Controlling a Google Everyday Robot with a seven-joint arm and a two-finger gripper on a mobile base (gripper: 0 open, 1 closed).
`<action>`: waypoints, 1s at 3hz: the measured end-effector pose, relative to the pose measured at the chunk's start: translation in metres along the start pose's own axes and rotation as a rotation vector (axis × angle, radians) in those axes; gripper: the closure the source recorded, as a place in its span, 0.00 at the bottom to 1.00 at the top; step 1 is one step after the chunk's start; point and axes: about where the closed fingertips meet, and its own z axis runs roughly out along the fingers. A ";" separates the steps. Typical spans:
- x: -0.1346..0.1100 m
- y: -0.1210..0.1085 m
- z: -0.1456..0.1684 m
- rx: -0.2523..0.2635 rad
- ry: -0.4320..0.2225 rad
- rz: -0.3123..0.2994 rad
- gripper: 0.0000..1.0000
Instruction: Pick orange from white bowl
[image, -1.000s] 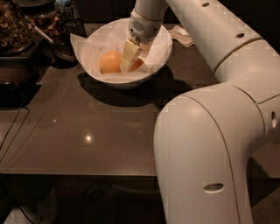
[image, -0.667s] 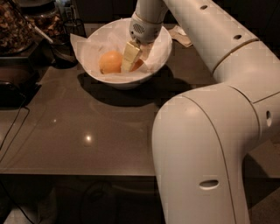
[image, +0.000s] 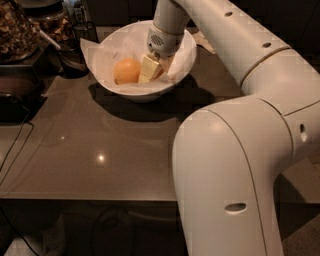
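jaws down in white bowl (image: 131, 90) on glossy dark table (image: 100, 150), close to orange (image: 160, 73); grip unclear.

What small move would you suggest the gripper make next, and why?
Probably a slow, small move closer to the orange: the gripper sits low inside the white bowl close beside the orange, in plain view, with its jaws still part open.

readable text: nothing is showing, no label, brand, number or sign | gripper (image: 151, 72): is hanging inside the white bowl (image: 135, 92), near its middle, and is carrying no legible marking
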 end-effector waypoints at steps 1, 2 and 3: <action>0.003 0.002 0.012 -0.022 0.018 -0.002 0.34; 0.004 0.002 0.018 -0.028 0.009 -0.009 0.53; 0.003 0.002 0.018 -0.028 0.009 -0.009 0.76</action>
